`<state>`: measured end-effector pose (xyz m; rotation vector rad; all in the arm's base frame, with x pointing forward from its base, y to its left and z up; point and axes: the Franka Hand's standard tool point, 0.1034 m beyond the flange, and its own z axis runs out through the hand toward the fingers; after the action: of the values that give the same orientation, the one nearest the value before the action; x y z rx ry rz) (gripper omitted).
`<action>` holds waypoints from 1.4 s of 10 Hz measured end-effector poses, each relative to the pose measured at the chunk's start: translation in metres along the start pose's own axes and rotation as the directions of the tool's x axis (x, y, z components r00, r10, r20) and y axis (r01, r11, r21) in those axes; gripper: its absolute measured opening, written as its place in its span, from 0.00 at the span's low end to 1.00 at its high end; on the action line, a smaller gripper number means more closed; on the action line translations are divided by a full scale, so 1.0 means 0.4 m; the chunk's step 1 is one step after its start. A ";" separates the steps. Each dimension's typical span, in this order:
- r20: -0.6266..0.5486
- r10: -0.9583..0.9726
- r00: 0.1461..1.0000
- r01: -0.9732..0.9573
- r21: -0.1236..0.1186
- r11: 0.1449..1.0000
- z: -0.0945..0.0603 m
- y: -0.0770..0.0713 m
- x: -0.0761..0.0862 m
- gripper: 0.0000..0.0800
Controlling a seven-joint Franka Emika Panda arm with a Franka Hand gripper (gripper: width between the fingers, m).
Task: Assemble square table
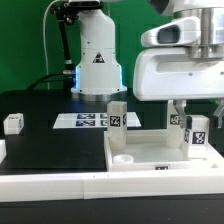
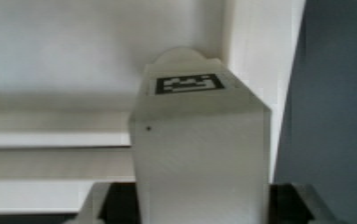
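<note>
- Your surface (image 1: 40,150) is a black top, and the robot base (image 1: 97,75) stands at its far side.
- The marker board (image 1: 82,120) lies flat in front of that base.
- One loose leg (image 1: 13,123) sits alone toward the exterior view's left, well apart from the board.
- The square slab (image 1: 160,150) lies rim-up toward the exterior view's right.
- A long white border bar (image 1: 60,186) runs along the near edge, just beside the slab.
- An upright leg (image 1: 117,116) stands at the slab's far corner, probably on the slab rather than your surface.
</note>
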<state>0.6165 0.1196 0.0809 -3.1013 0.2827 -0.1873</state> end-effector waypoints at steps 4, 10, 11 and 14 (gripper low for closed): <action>-0.035 0.407 0.913 -0.407 0.008 0.913 0.005 0.016 0.008 0.37; -0.032 0.837 0.546 -0.837 0.013 0.547 0.004 0.032 0.006 0.37; -0.024 0.861 0.509 -0.861 0.017 0.509 0.004 0.034 0.007 0.37; -0.022 0.872 0.489 -0.872 0.018 0.489 0.004 0.031 0.006 0.64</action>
<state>0.6168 0.1070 0.0791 -2.4837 1.7776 -0.1855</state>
